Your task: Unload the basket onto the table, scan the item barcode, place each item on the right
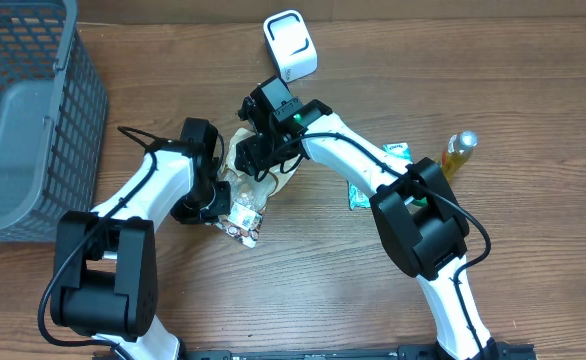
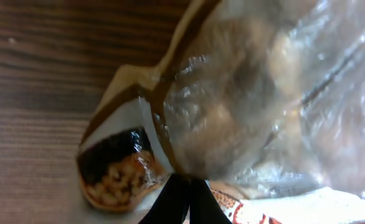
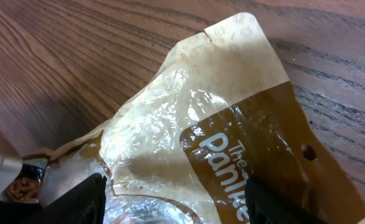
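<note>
A puffy snack bag [image 1: 241, 212] of clear and tan film lies on the wooden table between my two arms. My left gripper [image 1: 218, 200] is shut on it; in the left wrist view the black fingers [image 2: 184, 180] meet on the film below the bag's bulge [image 2: 232, 93]. My right gripper [image 1: 258, 155] is over the bag's upper end. In the right wrist view its fingers [image 3: 176, 193] stand wide apart, pressed against the bag [image 3: 170, 124] on either side of its puffed middle. A white scanner [image 1: 290, 45] stands at the back. A white barcode label shows on the bag's lower end.
A grey mesh basket [image 1: 63, 110] fills the left edge of the table. A yellow bottle [image 1: 458, 152] lies at the right, with green packets [image 1: 358, 195] between it and the right arm.
</note>
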`<state>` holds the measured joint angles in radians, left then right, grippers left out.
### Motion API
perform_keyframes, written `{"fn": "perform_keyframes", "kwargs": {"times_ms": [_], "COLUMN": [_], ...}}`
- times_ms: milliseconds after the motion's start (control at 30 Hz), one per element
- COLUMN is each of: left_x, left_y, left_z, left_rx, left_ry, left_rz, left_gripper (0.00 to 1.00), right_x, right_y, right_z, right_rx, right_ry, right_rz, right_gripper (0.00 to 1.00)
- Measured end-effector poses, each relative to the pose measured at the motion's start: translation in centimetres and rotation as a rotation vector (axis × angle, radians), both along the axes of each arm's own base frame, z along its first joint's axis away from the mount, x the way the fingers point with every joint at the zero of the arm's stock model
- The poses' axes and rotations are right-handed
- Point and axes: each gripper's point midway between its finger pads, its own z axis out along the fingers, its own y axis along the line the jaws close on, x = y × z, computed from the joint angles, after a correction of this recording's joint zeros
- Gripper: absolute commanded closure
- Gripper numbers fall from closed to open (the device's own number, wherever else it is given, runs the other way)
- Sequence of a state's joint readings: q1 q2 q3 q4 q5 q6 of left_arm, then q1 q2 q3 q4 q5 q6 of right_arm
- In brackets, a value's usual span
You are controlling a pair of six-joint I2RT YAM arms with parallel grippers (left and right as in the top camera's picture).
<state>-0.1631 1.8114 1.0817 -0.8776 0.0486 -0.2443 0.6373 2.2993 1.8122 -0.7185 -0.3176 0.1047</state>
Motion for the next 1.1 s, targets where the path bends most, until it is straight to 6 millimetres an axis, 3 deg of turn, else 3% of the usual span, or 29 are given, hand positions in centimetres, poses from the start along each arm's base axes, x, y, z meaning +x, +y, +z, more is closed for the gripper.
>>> {"fn": "perform_keyframes", "kwargs": {"times_ms": [700, 1100], "left_x": [1.0, 1.0], "left_y": [0.3, 0.3], "left_z": [-0.7, -0.7], "left_rx": [0.016, 0.016], "left_ry": [-0.073, -0.074], "left_rz": [0.000, 0.000], "left_gripper": [0.96, 0.96], "right_x": [-0.2, 0.9], "right_y": [-0.4, -0.4], "right_z": [-0.1, 0.2], "right_rx": [-0.017, -0.020], "right_ry": [0.004, -0.042], "right_rz": [-0.004, -0.020], "right_gripper": [0.09, 0.05]}}
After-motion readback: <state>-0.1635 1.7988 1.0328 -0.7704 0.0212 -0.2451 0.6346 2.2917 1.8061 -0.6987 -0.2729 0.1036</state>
